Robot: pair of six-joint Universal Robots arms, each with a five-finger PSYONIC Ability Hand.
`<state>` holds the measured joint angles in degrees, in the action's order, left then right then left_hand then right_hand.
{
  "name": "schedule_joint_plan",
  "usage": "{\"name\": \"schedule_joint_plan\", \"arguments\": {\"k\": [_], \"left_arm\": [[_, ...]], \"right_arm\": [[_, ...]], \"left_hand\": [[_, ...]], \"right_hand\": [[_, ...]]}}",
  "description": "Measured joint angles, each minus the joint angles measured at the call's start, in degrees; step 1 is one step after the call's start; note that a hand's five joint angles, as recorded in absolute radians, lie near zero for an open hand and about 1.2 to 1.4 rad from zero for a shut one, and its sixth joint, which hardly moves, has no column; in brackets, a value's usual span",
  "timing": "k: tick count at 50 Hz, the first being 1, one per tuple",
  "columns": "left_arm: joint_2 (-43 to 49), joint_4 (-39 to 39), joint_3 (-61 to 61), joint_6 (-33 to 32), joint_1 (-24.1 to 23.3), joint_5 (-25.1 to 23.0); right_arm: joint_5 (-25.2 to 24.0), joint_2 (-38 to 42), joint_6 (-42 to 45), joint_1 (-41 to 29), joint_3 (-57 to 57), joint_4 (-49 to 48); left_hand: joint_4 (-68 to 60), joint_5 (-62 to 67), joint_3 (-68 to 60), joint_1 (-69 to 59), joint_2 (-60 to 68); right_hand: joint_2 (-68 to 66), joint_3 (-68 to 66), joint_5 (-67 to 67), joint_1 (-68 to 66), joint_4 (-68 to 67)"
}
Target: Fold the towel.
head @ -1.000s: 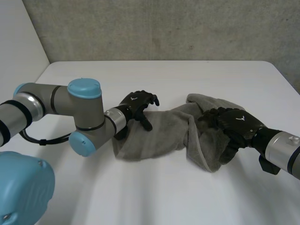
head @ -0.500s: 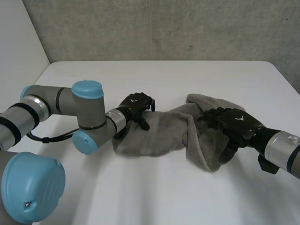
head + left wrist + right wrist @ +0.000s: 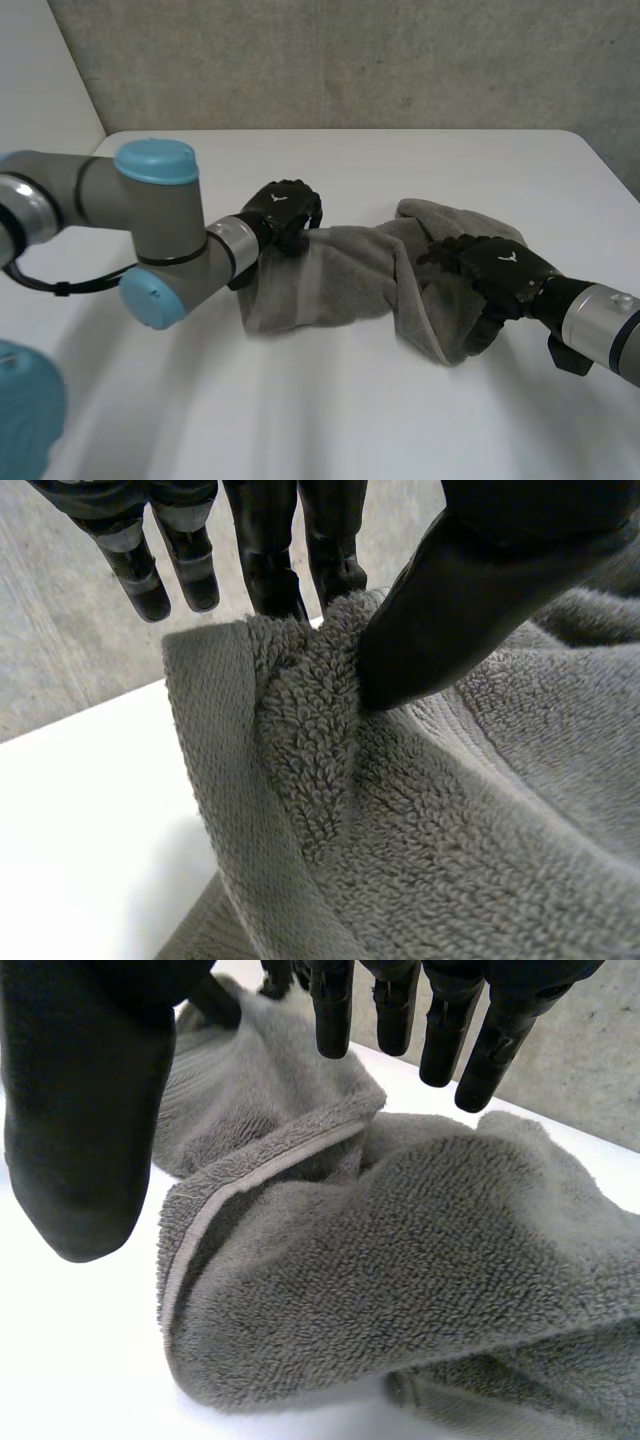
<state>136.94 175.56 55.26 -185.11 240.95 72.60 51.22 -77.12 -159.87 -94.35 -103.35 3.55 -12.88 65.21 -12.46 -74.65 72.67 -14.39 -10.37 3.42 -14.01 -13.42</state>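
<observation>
A grey towel (image 3: 340, 285) lies crumpled across the middle of the white table (image 3: 330, 420). My left hand (image 3: 281, 212) is at the towel's far left edge. In the left wrist view its thumb (image 3: 470, 590) pinches a bunched fold of the towel (image 3: 440, 830) against the fingers (image 3: 270, 550). My right hand (image 3: 497, 272) hovers just above the heaped right end of the towel. The right wrist view has its fingers (image 3: 440, 1020) straight and spread above the towel (image 3: 430, 1260), thumb (image 3: 80, 1110) apart, nothing gripped.
A grey wall (image 3: 350, 60) rises behind the table's far edge. My left arm's elbow (image 3: 155, 235) hangs over the table's left side. Bare table surface lies in front of the towel and beyond it.
My left hand has curled shut on the towel's far left edge, and its arm has swung to the left. The right hand has barely moved.
</observation>
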Motion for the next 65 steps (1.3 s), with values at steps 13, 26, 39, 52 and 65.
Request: {"name": "schedule_joint_plan", "arguments": {"k": [13,26,39,52,65], "left_arm": [[-16.45,5.58,24.61,-0.77,1.00,0.26],[-30.07,8.31,41.26,-0.79,6.10,-0.15],[-39.69,8.99,45.11,-0.64,12.82,-0.40],[-43.36,8.98,49.47,-0.41,14.72,-0.51],[-46.79,9.18,51.08,-0.24,20.33,-0.96]], "right_arm": [[0.14,-1.04,0.49,0.13,-5.83,0.16],[-1.18,-4.04,12.35,9.10,-8.16,0.06],[0.34,4.05,17.69,10.83,-0.72,0.32],[1.95,16.42,20.00,3.60,9.18,-2.02],[2.36,20.55,10.16,-7.08,29.81,-2.64]], "left_hand": [[0.00,0.00,0.00,0.00,0.00],[0.00,0.00,0.00,0.00,0.00],[0.00,0.00,0.00,0.00,0.00],[0.00,-0.01,0.00,0.00,0.00],[0.00,-0.01,0.00,0.00,0.00]], "right_hand": [[0.00,0.00,0.00,0.00,0.00],[0.01,0.00,0.00,0.00,0.00],[0.01,0.00,0.00,0.00,0.00],[-37.44,0.00,37.96,-37.10,0.00],[-58.69,0.00,60.73,-59.10,0.00]]}}
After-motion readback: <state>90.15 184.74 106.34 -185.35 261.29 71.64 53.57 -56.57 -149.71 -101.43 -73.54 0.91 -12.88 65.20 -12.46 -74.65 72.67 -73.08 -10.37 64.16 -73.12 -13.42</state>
